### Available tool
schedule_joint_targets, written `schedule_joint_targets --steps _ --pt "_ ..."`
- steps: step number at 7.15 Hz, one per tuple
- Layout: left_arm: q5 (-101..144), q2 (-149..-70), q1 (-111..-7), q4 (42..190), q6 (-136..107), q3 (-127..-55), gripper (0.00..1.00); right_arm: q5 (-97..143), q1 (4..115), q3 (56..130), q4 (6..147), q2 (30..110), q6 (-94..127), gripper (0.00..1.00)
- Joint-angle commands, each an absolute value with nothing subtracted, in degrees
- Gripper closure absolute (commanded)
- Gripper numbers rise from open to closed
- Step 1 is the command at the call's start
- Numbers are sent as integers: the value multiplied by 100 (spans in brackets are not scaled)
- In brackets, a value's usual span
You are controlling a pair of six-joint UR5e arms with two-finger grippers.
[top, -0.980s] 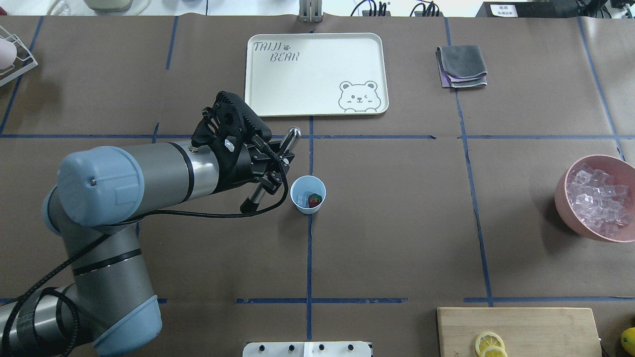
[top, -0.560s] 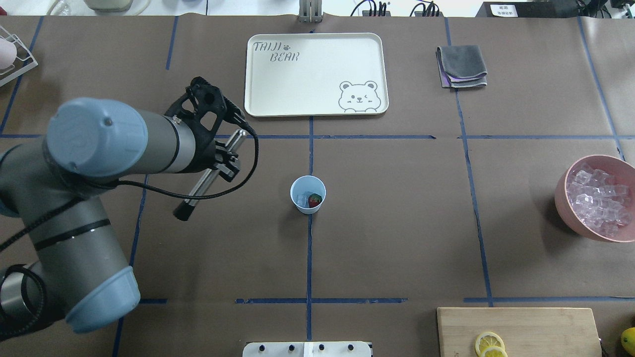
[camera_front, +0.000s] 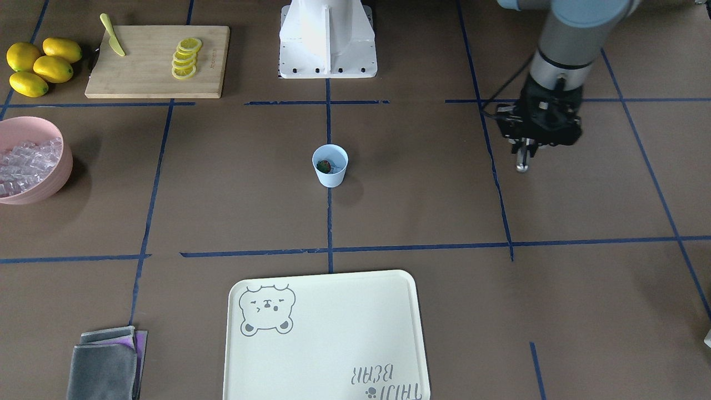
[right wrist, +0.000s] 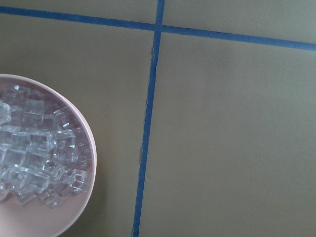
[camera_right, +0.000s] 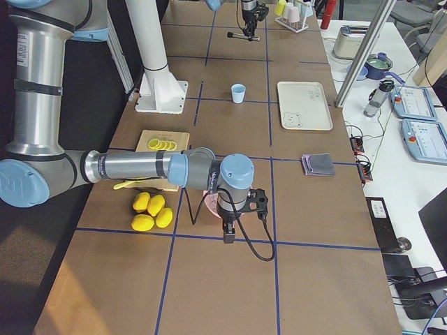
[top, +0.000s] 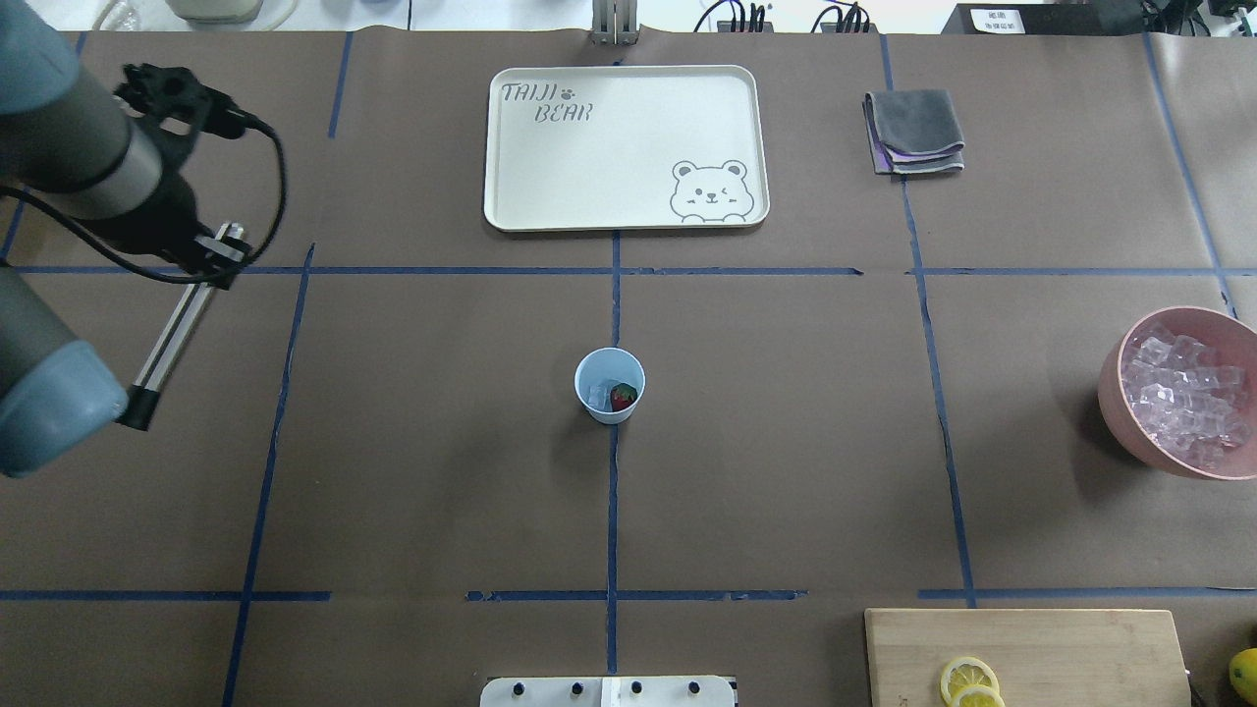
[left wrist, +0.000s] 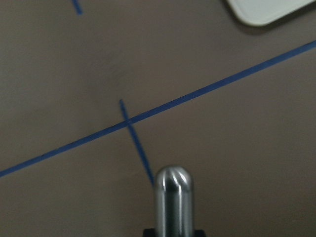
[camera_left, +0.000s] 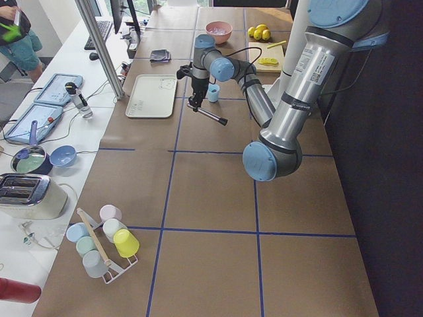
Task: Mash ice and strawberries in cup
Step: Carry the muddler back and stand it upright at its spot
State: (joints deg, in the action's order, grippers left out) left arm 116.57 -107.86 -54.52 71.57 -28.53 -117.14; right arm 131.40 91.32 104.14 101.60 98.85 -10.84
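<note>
The light blue cup (top: 609, 367) stands at the table's centre, also in the front view (camera_front: 330, 172). Inside it lie a red strawberry (top: 623, 397) and clear ice (top: 596, 396). My left gripper (top: 218, 253) is far to the cup's left and is shut on a metal muddler (top: 172, 334), held tilted above the table. The muddler's rounded end shows at the bottom of the left wrist view (left wrist: 174, 195). My right gripper (camera_right: 228, 234) shows only in the exterior right view, beside the pink bowl; I cannot tell if it is open or shut.
A pink bowl (top: 1115, 378) full of ice cubes sits at the right edge. A cream bear tray (top: 589, 187) and a folded grey cloth (top: 913, 131) lie at the back. A cutting board (camera_front: 139, 72) holds lemon slices and a knife, next to whole lemons (camera_front: 39, 64).
My left arm has swung away from the cup toward the table's left and back, carrying the muddler. The cup and its contents have not moved.
</note>
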Motion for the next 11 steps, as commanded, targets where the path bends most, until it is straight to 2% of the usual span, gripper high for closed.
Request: schedule_joint_targets --steps 1,2,3,5,7,8,11 --pt "11865 -9778 -6125 7189 -2813 -11663 98 13140 9132 10424 10160 9879 -1081 0" --pt "11857 -9512 -6135 7581 -2786 -11498 98 13140 9132 10450 10160 9879 -1081 0" --pt "11865 -9136 -6291 8516 -2560 -11009 98 13131 9132 10459 10151 9879 -1081 1" --pt "11874 -9009 -6363 9926 -2627 -9902 98 13131 9132 10520 10160 9888 -1081 0" --pt "11874 -9009 -6346 10640 -2663 -9144 98 13131 9132 10564 10160 9888 -1081 0" --pt "11874 -9052 -6320 10713 -2663 -8871 98 13122 9132 10608 10160 9896 -1081 0" --pt "11874 -9105 -6302 10714 -2663 -8649 94 13104 9141 10661 10160 9905 -1081 1"
